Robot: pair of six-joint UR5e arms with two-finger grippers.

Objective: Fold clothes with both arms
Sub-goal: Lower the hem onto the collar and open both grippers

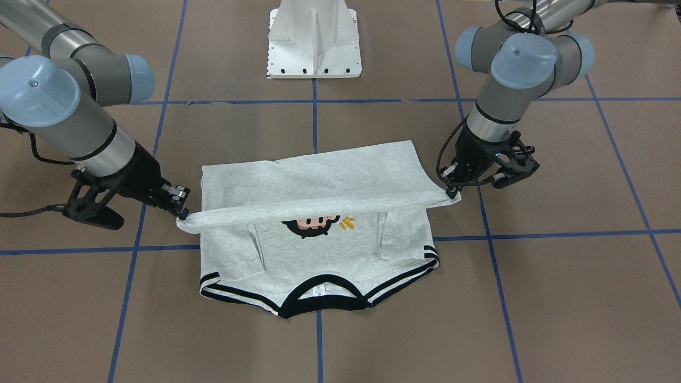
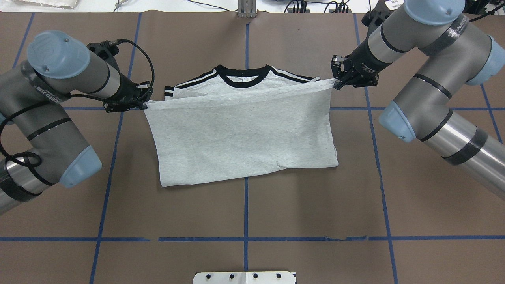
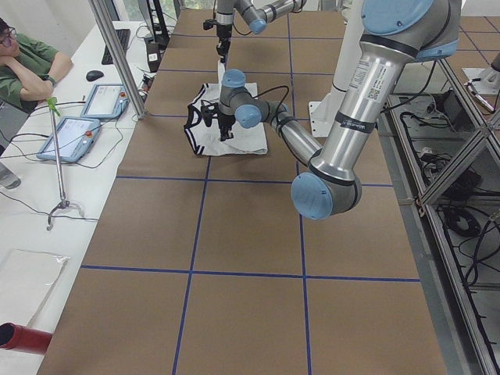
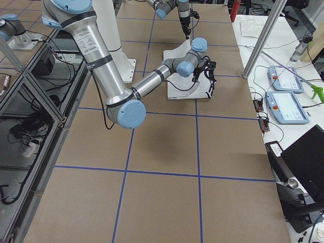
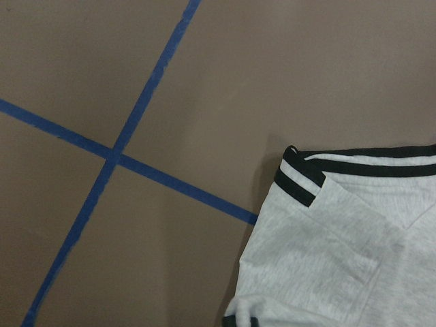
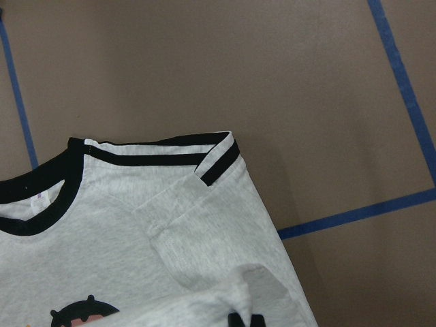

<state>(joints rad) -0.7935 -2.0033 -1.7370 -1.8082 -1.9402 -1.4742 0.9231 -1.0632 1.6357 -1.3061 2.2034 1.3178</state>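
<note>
The T-shirt (image 2: 244, 138) lies at the centre of the tabletop (image 2: 244, 213), print side up, sleeves folded inward, collar pointing away from the robot. Nearest the robot, the plain grey back panel turns over in a fold crease that rests on the tabletop. Beyond the crease, the hem is raised and stretched in a taut line between the two arms. The left pincer (image 2: 146, 103) is clenched on one hem corner, the right pincer (image 2: 336, 83) on the other.

The step in hand appears to be the hem-to-collar fold. To do it well:
- Advance both pincers at equal height and equal pace.
- Hold the hem taut.
- Lower the hem parallel to the collar before letting go. Unequal travel would likely skew the edge.

The hem half-covers the cartoon print (image 1: 314, 223). Farthest out, the black collar (image 2: 244, 77) and the striped cuffs (image 2: 193, 81) lie uncovered.
</note>
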